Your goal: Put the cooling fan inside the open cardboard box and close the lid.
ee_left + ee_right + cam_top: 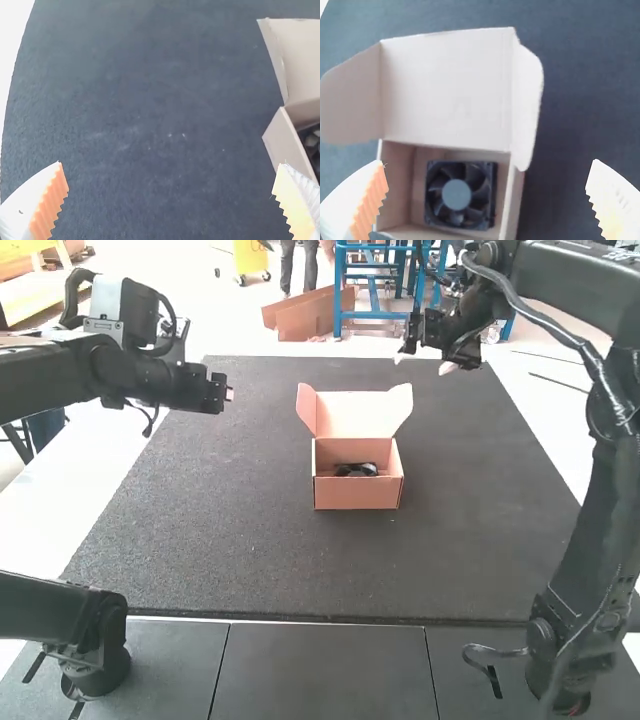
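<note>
Now black square fan (pixel 459 195) in open box (pixel 358 490); left pincer (pixel 170 167), right pincer (pixel 486 165) wide.

Black cooling fan (pixel 460 195) lies flat inside open-lidded cardboard box (pixel 357 490), mid-mat.

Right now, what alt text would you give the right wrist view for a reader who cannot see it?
A black cooling fan lies flat inside an open cardboard box, whose lid is folded back with its side flaps spread. The box sits on a dark mat, and the right gripper hangs above it, open wide.
</note>
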Tool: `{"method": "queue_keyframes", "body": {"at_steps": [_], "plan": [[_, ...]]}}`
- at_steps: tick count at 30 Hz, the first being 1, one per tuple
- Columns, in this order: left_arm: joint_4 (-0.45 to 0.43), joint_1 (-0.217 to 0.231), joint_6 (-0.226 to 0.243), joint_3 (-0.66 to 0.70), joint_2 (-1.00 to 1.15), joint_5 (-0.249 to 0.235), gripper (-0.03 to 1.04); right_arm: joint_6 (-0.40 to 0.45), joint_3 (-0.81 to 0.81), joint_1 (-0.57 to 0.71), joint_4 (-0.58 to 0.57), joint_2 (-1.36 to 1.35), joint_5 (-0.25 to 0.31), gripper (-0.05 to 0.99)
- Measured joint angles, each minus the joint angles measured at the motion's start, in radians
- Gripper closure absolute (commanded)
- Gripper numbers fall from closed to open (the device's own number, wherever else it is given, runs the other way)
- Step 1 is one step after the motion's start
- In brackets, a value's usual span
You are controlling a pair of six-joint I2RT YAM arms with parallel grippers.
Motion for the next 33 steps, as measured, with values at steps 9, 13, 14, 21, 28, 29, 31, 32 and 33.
{"method": "queue_keyframes", "body": {"at_steps": [9, 13, 14, 21, 28, 29, 31, 32, 33], "plan": [[0.067, 0.0, -0.001, 0.034, 0.135, -0.001, 0.04, -0.04, -0.269, -0.02, 0.298, -0.118, -0.006, 0.03], [0.102, 0.0, -0.008, 0.079, 0.209, -0.001, 0.04, -0.036, -0.333, -0.02, 0.392, -0.118, -0.016, 0.03], [0.11, -0.002, -0.012, 0.091, 0.229, -0.001, 0.04, -0.034, -0.348, -0.02, 0.416, -0.118, -0.018, 0.03], [0.166, -0.047, -0.034, 0.159, 0.37, -0.008, 0.04, -0.027, -0.377, -0.02, 0.465, -0.117, -0.024, 0.03], [0.206, -0.077, -0.062, 0.222, 0.469, -0.008, 0.04, -0.027, -0.364, -0.02, 0.455, -0.097, -0.041, 0.03], [0.208, -0.078, -0.067, 0.231, 0.482, -0.008, 0.04, -0.027, -0.354, -0.02, 0.448, -0.087, -0.045, 0.03], [0.214, -0.077, -0.076, 0.249, 0.511, -0.009, 0.04, -0.027, -0.328, -0.021, 0.422, -0.061, -0.057, 0.03], [0.217, -0.077, -0.08, 0.256, 0.523, -0.009, 0.04, -0.027, -0.317, -0.02, 0.412, -0.05, -0.061, 0.03], [0.223, -0.077, -0.084, 0.262, 0.534, -0.009, 0.04, -0.027, -0.305, -0.02, 0.401, -0.039, -0.066, 0.03]]}}
